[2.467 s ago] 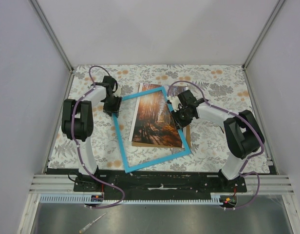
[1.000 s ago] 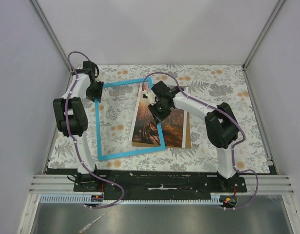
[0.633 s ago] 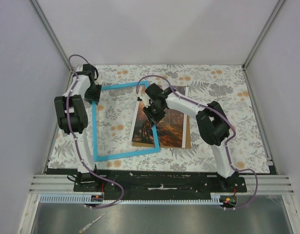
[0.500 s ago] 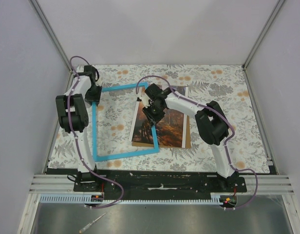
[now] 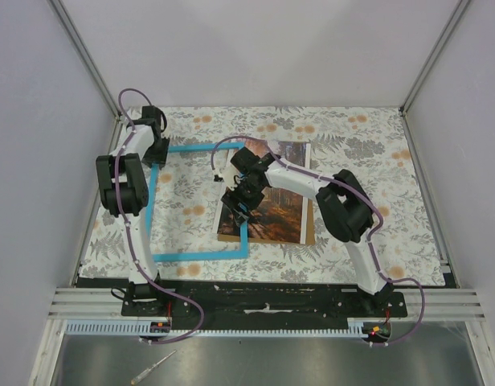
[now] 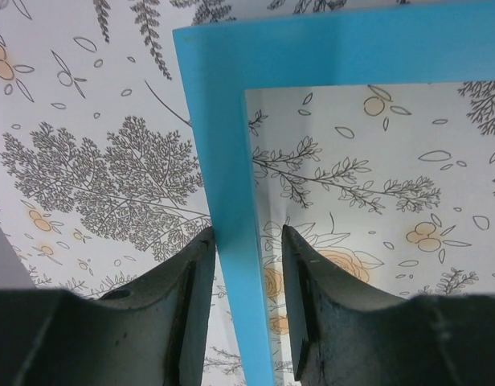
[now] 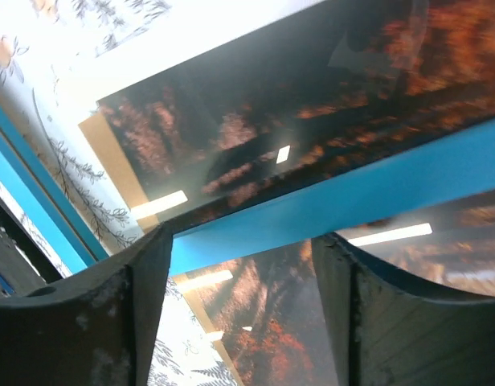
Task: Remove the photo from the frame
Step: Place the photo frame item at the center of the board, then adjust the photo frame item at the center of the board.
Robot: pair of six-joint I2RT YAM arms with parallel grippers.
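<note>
Top external: thin bright-blue rectangular frame near far corner between left gripper's open fingers; right bar lengthwise over autumn-forest photo, under released right gripper.

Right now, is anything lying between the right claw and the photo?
Yes. One blue side of the frame lies across the left part of the photo, directly under the open right gripper. Nothing else visible covers the photo.

Floral-covered table: photo lying flat; blue frame partly overlapping photo's left edge.
</note>
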